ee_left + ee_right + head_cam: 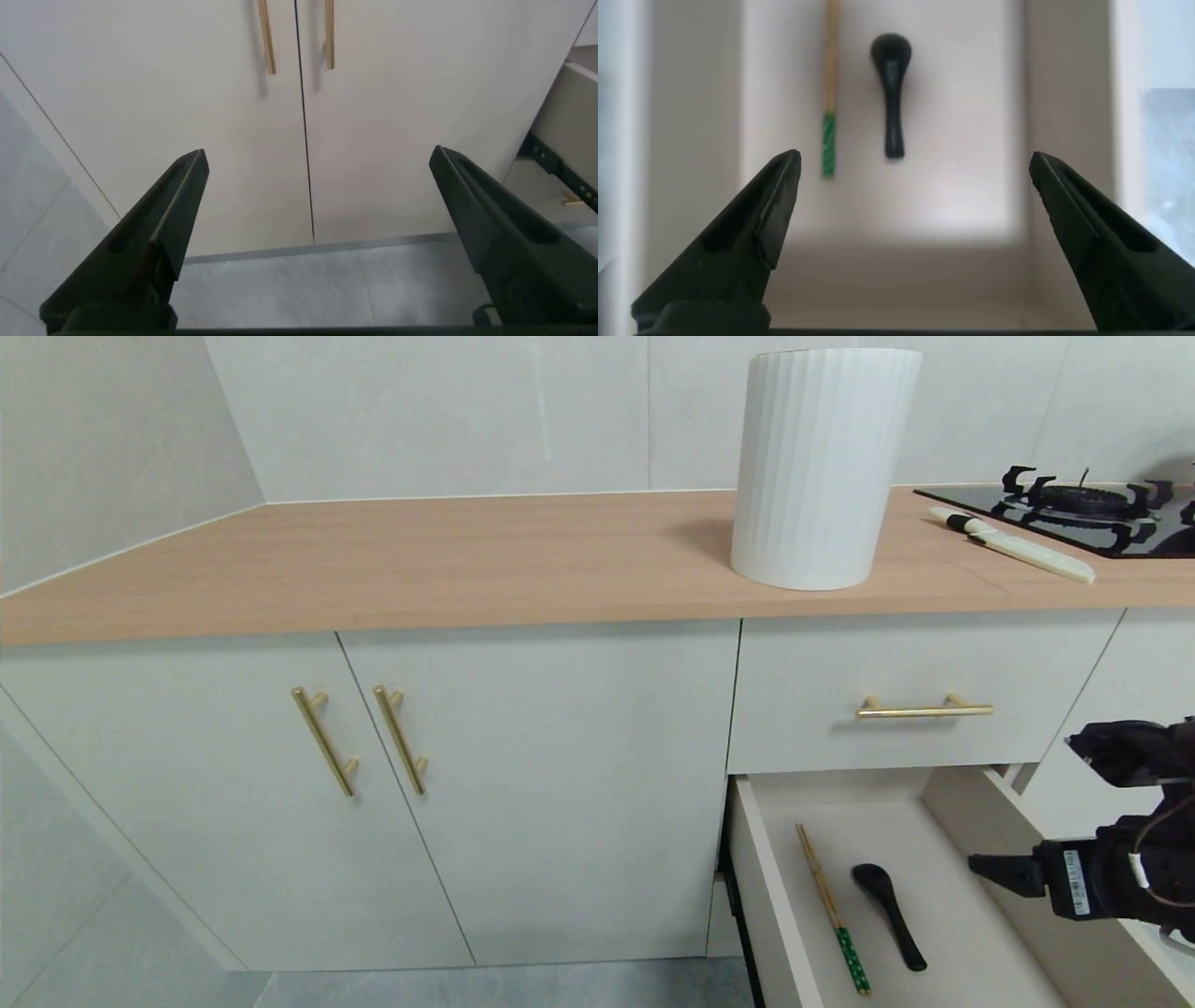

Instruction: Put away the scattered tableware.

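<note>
A: Right gripper [1036, 807], what's it doing?
B: Hanging above the open drawer [761, 887]. Jaws are standing wide apart, gripping nothing, touching nothing.
A: What's lying under it?
B: Chopsticks [828, 93] & a black spoon [892, 93]. Both are lying flat on the drawer bottom, side by side, approx parallel, not touching. Chopsticks are sitting nearer the drawer's left wall, w/ the green-patterned ends pointing twd the robot. The spoon's bowl is pointing twd the cabinet's back.
A: Left gripper [318, 154]?
B: Also spreading wide, w/ nothing btwn the jaws. It's facing the closed cabinet doors [374, 140], w/ grey floor [327, 280] showing below them.
A: Anything sitting on the countertop [420, 560]?
B: A pale knife [1013, 546] is lying at the right end, just beside the stove [1074, 509]. A tall white ribbed container [812, 467] is standing upright to the knife's left, near but not touching.
A: Upper drawer [920, 686]?
B: Sitting shut, directly above the open one.
</note>
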Robot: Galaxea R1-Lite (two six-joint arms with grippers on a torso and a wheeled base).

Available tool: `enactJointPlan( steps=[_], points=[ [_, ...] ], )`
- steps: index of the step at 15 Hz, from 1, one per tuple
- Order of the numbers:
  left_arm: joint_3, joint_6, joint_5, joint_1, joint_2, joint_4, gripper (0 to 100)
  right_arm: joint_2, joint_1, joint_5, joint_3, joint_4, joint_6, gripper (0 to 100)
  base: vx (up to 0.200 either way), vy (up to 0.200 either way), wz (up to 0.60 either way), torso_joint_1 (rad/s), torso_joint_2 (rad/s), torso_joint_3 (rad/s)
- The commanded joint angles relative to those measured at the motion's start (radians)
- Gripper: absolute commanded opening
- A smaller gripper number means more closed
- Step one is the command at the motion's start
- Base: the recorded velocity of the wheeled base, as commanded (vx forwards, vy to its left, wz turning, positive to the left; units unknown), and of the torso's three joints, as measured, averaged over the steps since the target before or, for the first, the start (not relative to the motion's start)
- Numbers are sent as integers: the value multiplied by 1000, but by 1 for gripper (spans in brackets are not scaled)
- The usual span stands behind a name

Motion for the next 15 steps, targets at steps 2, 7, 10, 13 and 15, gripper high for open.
enactJointPlan(
  steps=[2,7,10,13,15],
  points=[
    [-1,-2,0,0,0,0,100,-80,6,4,-21,8,1,100,0,0,0,0,0,0],
    [-1,-6,0,0,0,0,100,-80,27,4,-19,17,1,100,-200,0,0,4,3,2],
    [-1,-6,0,0,0,0,100,-83,50,4,-22,62,1,100,-200,0,0,1,4,4],
    [-1,-20,-1,0,0,-2,100,-58,62,4,-19,73,1,100,-200,0,0,2,1,1],
    [-1,-20,-1,0,0,-2,100,-19,62,3,-30,146,-1,100,-100,0,0,-1,4,6]
  ],
)
